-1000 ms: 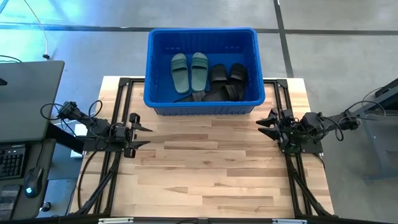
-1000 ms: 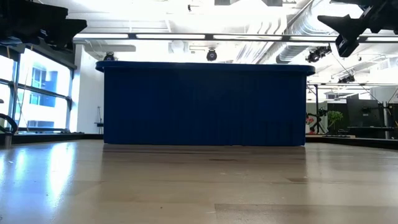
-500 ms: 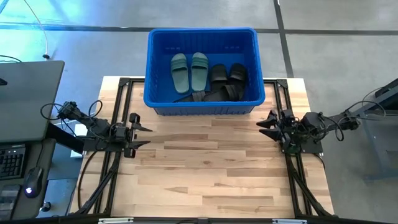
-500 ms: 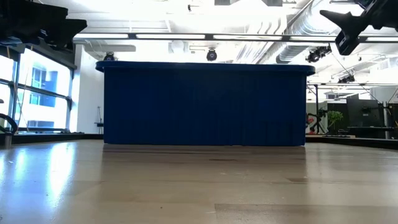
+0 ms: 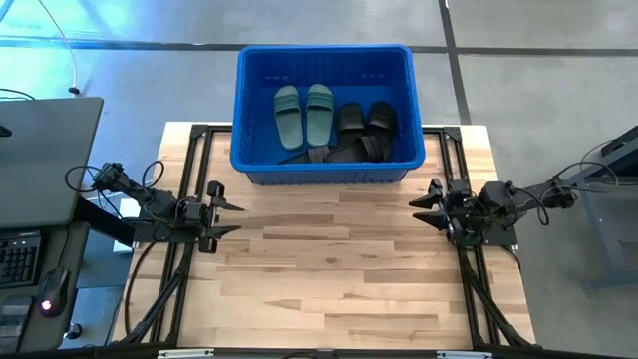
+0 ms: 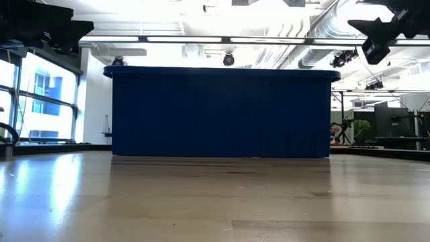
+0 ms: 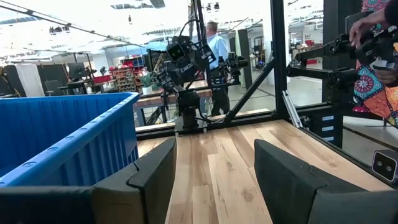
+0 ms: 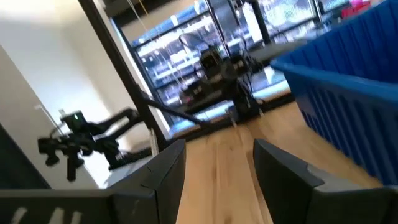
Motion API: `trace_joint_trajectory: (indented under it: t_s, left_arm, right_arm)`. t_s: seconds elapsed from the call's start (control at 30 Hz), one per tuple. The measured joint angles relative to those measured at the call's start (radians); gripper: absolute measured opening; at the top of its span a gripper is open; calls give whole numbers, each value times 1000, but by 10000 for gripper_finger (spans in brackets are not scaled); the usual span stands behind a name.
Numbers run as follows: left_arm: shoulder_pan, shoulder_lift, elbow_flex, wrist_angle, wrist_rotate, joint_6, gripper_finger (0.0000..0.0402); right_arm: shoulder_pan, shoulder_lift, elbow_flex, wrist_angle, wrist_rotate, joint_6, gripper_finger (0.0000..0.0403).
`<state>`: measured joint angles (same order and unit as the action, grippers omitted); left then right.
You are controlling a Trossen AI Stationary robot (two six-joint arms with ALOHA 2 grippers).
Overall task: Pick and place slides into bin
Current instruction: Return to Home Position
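The blue bin (image 5: 325, 165) stands at the table's far edge. In it lie two sage green slides (image 5: 303, 112) side by side and several black slides (image 5: 357, 133) to their right. My left gripper (image 5: 233, 218) is open and empty at the table's left edge, pointing right. My right gripper (image 5: 423, 206) is open and empty at the table's right edge, pointing left. The bin's wall also shows in the low view (image 6: 222, 113), the left wrist view (image 7: 62, 140) and the right wrist view (image 8: 348, 106).
Black frame rails (image 5: 195, 140) run along both sides of the table. A grey desk with a keyboard (image 5: 20, 259) stands left of the table. Bare wooden tabletop (image 5: 329, 269) lies between the grippers and the near edge. People stand in the room beyond (image 7: 216, 46).
My right gripper has drawn a little toward the table's near edge and tipped slightly, staying open. The left arm, the bin and the slides have kept still.
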<state>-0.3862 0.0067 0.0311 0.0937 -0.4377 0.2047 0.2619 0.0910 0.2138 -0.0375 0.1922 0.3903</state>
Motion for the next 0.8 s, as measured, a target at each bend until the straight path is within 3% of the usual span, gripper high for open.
trace_joint_trajectory:
  t_s: [0.4, 0.67, 0.8]
  left_arm:
    - [0, 0, 0, 0, 0, 0, 200]
    - [0, 0, 0, 1, 0, 0, 200]
    - [0, 0, 0, 1, 0, 0, 200]
  right_arm:
    - [0, -2, 0, 43, -26, -33, 178]
    - [0, -1, -204, 507, -120, -101, 177]
    - [0, 0, -170, 438, -127, -95, 179]
